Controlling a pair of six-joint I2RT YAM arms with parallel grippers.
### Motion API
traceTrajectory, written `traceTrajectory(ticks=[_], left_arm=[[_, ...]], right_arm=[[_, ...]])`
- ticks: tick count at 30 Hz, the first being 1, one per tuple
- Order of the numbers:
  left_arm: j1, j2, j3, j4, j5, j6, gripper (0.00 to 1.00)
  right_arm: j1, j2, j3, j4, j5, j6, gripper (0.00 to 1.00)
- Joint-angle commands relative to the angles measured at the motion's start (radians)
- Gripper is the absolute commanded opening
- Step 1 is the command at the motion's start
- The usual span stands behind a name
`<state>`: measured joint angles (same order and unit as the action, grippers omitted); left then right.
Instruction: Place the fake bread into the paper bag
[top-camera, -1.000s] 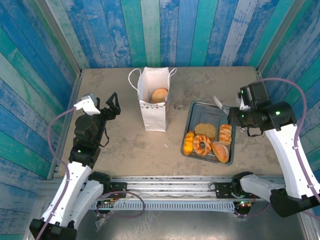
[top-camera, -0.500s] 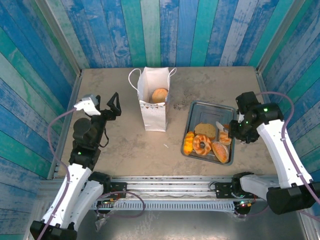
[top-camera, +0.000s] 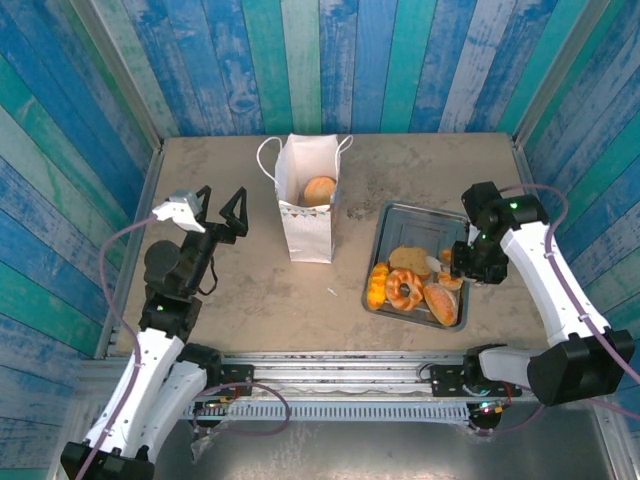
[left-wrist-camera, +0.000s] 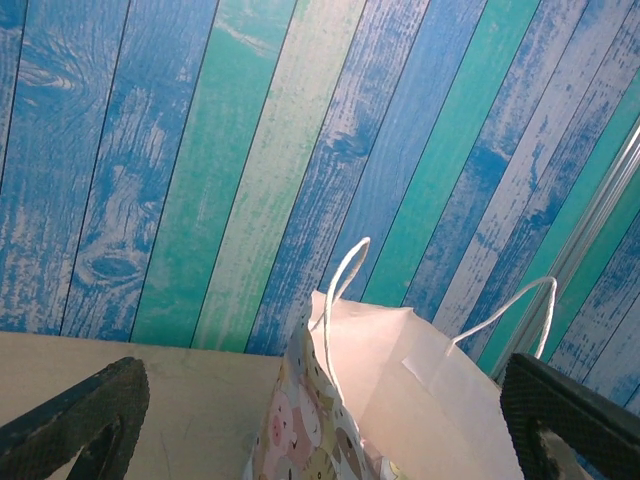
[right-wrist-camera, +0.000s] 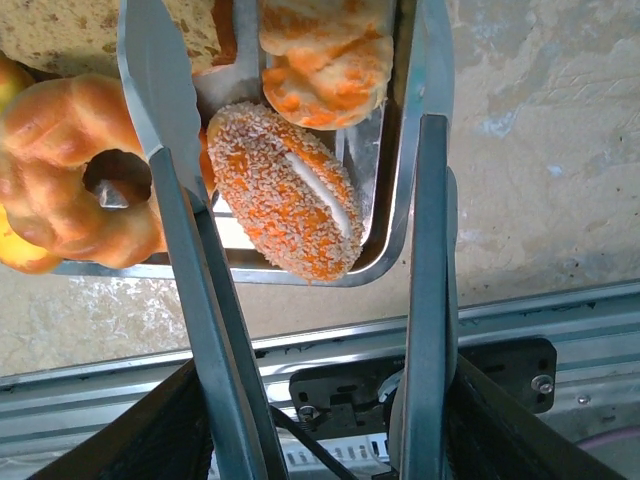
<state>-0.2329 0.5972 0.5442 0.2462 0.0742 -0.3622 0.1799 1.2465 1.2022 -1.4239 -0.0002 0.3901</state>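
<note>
Fake bread (top-camera: 415, 285): most of it sits in the tray (top-camera: 428, 213) on your right. One bun (top-camera: 319, 190) is already in the bag (top-camera: 305, 238).
Bag: upright mid-bench (top-camera: 250, 290), mouth open, so drops go straight in.
Right gripper (top-camera: 463, 264): clamped on the tongs (right-wrist-camera: 175, 210), whose blades sit either side of the sesame roll (right-wrist-camera: 285, 190). The twisted bun looks like your next pick.
Left gripper (top-camera: 223, 198): jaws wide, empty, near the bag. Probably there to steady it.

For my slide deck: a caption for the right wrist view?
Open metal tongs straddle a seeded orange bun in the tray's corner, a ring doughnut beside it.
</note>
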Motion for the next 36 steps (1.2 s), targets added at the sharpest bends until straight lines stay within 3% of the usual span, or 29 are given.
traceTrajectory(ticks=[1, 25, 36], left_arm=[[0.000, -0.010, -0.012, 0.031, 0.007, 0.020, 0.94], [0.018, 0.019, -0.023, 0.057, 0.016, 0.007, 0.94], [0.021, 0.028, -0.022, 0.053, 0.013, 0.002, 0.94]], right_arm=[[-0.010, 0.009, -0.013, -0.018, 0.014, -0.009, 0.56], [-0.030, 0.053, -0.062, 0.010, 0.030, -0.022, 0.43], [-0.030, 0.032, 0.025, 0.000, 0.074, -0.028, 0.35]])
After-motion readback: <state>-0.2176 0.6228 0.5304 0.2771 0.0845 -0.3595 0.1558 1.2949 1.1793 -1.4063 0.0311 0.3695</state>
